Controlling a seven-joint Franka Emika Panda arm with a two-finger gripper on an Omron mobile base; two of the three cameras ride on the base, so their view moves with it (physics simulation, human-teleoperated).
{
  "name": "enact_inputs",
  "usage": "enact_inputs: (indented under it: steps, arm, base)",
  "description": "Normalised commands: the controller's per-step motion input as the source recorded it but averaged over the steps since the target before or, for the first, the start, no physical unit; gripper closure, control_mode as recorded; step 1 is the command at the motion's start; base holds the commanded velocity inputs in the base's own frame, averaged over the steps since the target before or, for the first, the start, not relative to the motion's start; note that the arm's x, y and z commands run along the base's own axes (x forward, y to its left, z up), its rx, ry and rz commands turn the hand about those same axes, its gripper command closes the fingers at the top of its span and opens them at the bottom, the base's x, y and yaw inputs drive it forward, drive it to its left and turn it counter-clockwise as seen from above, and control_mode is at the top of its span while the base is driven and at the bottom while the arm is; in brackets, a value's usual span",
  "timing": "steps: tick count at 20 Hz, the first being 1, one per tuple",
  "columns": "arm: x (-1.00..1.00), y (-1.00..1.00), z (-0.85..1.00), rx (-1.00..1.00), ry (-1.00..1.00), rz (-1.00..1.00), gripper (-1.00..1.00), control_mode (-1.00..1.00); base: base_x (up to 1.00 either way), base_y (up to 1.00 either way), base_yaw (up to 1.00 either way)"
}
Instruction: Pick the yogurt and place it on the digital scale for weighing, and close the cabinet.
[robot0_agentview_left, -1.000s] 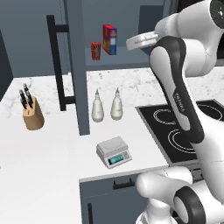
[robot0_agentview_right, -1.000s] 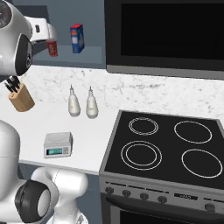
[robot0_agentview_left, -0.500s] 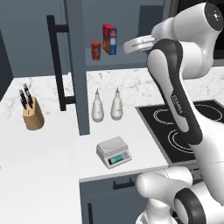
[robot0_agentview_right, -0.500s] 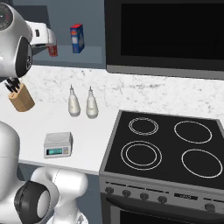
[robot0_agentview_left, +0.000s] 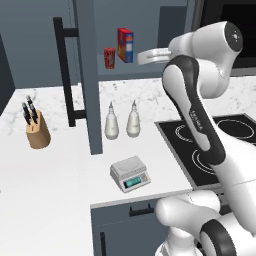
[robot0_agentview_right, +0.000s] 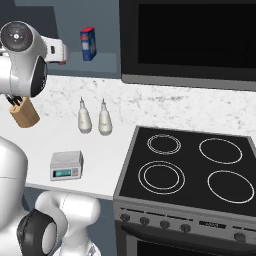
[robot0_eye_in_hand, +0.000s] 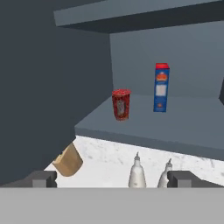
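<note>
Red yogurt cup (robot0_eye_in_hand: 121, 104) is on the open cabinet's (robot0_agentview_left: 85, 80) shelf beside the red-and-blue box (robot0_eye_in_hand: 161, 87), untouched. My gripper (robot0_eye_in_hand: 112, 178) faces it, fingers spread wide, empty. Digital scale (robot0_agentview_left: 130, 173) is bare on the white marble counter (robot0_agentview_left: 60, 175); door not yet shut. Black cooktop (robot0_agentview_right: 185, 170) at right.

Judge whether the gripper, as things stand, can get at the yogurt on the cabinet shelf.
Probably yes. The cabinet door stands open, the yogurt stands apart from the box, and the open gripper faces it with nothing between them.
</note>
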Motion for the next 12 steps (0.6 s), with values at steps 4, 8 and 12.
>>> enact_inputs:
  steps: [4,8,12]
  arm:
    - [0.2,0.13,0.0,0.0,0.0,0.0,-1.0,-1.0]
    - [0.18,0.21,0.0,-0.04,0.0,0.0,-1.0,-1.0]
    - [0.12,0.05,0.0,-0.01,0.0,0.0,-1.0,-1.0]
  base:
    - [0.0,0.0,0.0]
    - [0.0,0.0,0.0]
    - [0.0,0.0,0.0]
